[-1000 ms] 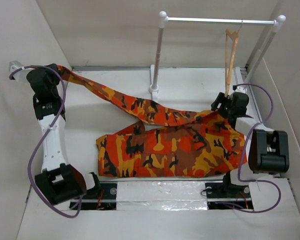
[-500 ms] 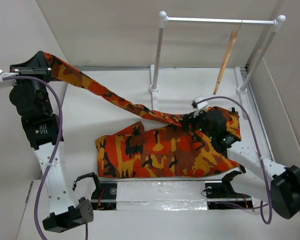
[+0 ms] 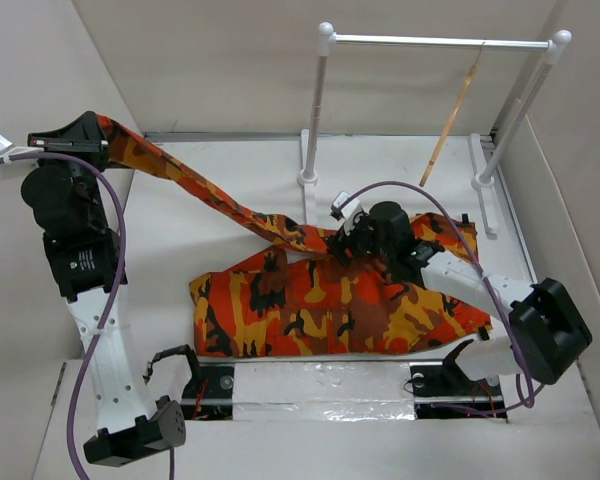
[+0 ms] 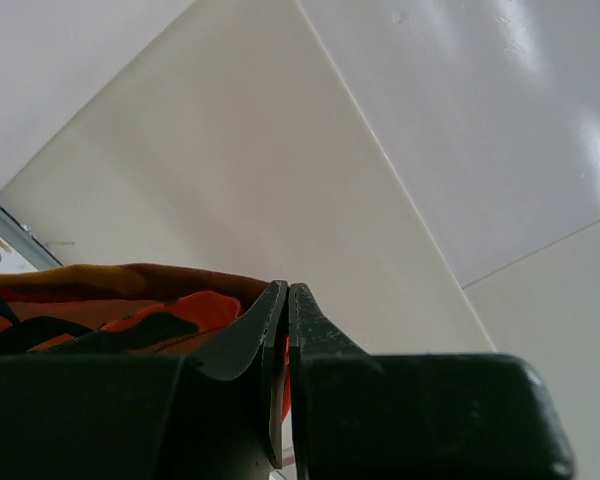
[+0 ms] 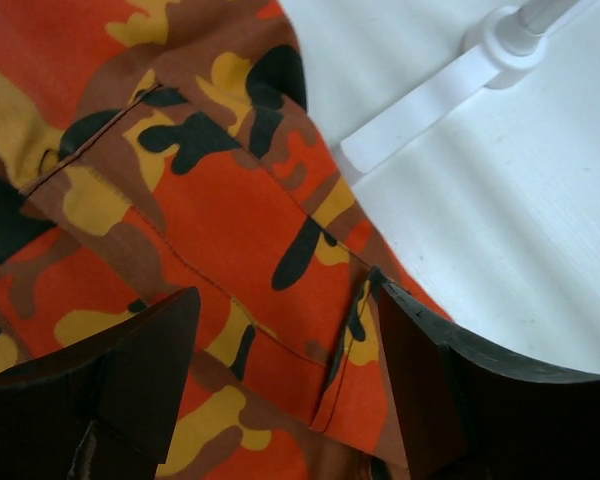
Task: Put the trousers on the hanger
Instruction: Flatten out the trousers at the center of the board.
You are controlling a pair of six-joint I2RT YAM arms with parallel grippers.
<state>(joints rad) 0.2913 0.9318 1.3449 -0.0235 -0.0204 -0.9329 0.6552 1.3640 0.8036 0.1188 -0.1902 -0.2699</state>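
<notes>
The orange-red camouflage trousers lie across the table, one leg stretched up to the far left. My left gripper is shut on the end of that leg and holds it high near the left wall; in the left wrist view cloth shows beside the closed fingers. My right gripper is open, low over the raised leg where it meets the rest of the trousers; the right wrist view shows cloth between its spread fingers. The tan wooden hanger hangs on the rail, tilted, apart from both grippers.
A white tube rack with ball-capped posts stands at the back; its left post foot is close behind the right gripper and shows in the right wrist view. White walls enclose left, back and right sides.
My right gripper has moved left, from below the hanger onto the trouser leg near the rack's left post. The left gripper rose with the leg end, then held. The hanger swung to a tilt.
</notes>
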